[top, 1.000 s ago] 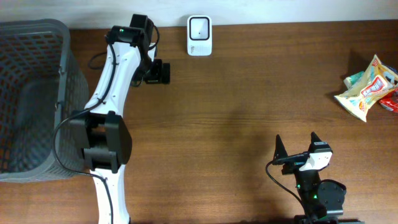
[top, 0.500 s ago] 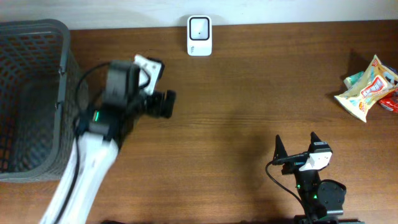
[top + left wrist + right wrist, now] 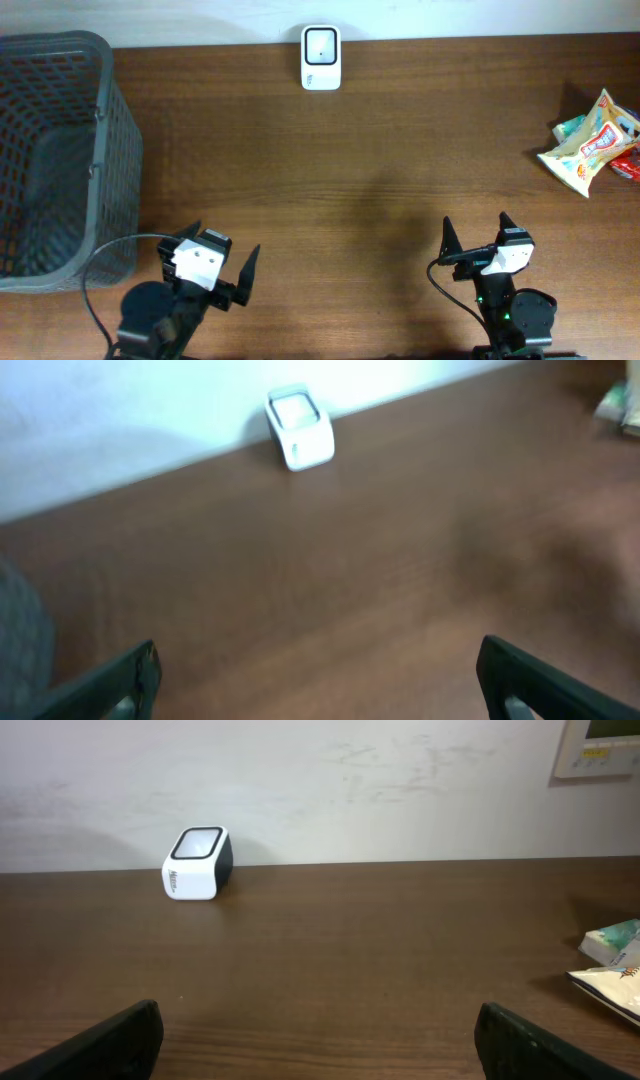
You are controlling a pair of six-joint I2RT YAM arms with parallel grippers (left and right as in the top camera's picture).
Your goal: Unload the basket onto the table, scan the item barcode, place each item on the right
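Packet [image 3: 588, 148] of snacks at the right edge of the desk [image 3: 400, 150] looks light, crinkly and slippery, best pinched by its sealed edge; left end effector [image 3: 210, 252] and right end effector [image 3: 477, 225] gape wide, empty.

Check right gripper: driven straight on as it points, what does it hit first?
Nothing nearby, it seems: the right gripper faces bare table, with the scanner left of its line and the snack packets right. The back wall probably comes first.
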